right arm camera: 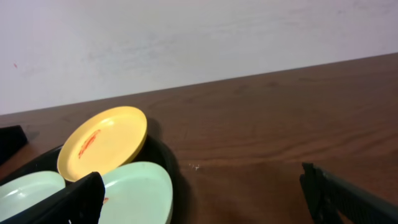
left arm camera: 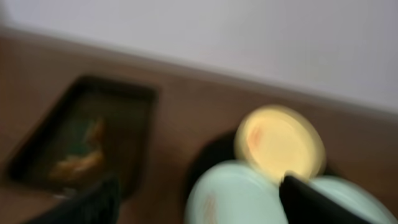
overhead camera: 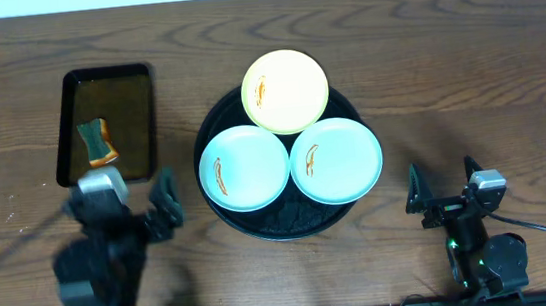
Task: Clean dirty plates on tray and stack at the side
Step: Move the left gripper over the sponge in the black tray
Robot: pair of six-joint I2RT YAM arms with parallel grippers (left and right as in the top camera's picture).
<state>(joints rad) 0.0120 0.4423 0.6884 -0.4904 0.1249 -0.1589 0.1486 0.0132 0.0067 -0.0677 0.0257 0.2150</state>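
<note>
Three plates lie on the round black tray (overhead camera: 289,219): a pale yellow plate (overhead camera: 285,92) at the back, a mint plate (overhead camera: 243,168) front left and a second mint plate (overhead camera: 335,159) front right. Each carries an orange-brown smear. My left gripper (overhead camera: 133,209) stands open left of the tray, holding nothing; its wrist view is blurred but shows the yellow plate (left arm camera: 280,143) and a mint plate (left arm camera: 230,193). My right gripper (overhead camera: 444,185) is open and empty over bare table right of the tray, with the yellow plate (right arm camera: 102,143) and a mint plate (right arm camera: 137,190) to its left.
A smaller rectangular black tray (overhead camera: 127,97) sits at the far left, with a green and orange sponge (overhead camera: 97,142) in it. Brown wooden table runs all round, with a pale wall behind it. Cables trail from the right arm at the front right.
</note>
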